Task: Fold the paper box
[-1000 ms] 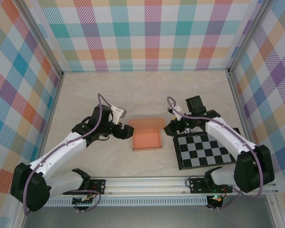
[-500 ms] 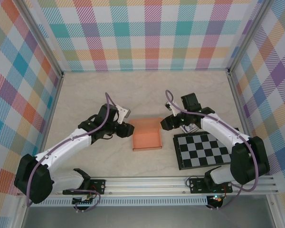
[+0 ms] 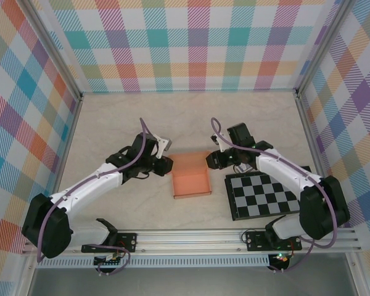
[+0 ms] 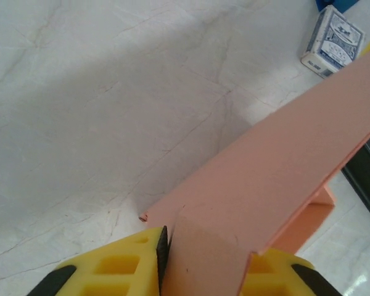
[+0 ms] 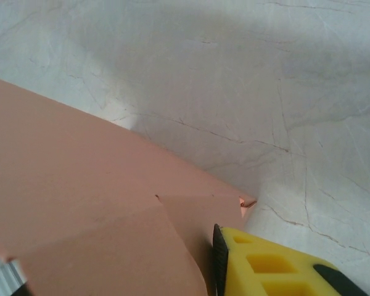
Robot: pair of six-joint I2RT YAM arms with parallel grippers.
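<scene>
The paper box (image 3: 191,177) is salmon-orange card and lies at the middle of the table, between the two arms. My left gripper (image 3: 169,165) is at its far left corner. In the left wrist view, a folded flap of the box (image 4: 265,166) fills the gap of the left gripper (image 4: 206,250), and both yellow fingers press on it. My right gripper (image 3: 208,159) is at the far right corner. In the right wrist view, the card (image 5: 80,203) lies against the pad of one yellow finger (image 5: 277,265). The card hides the other finger.
A black-and-white checkered board (image 3: 265,194) lies just right of the box, under the right arm. A blue-and-white card pack (image 4: 332,40) stands on the table beyond the box. The metal rail (image 3: 234,237) runs along the near edge, and plaid walls close in the sides.
Both arms have moved inward to the box's far corners. Both sets of jaws have narrowed from wide open onto the card. The box's back flap still stands tilted open.
</scene>
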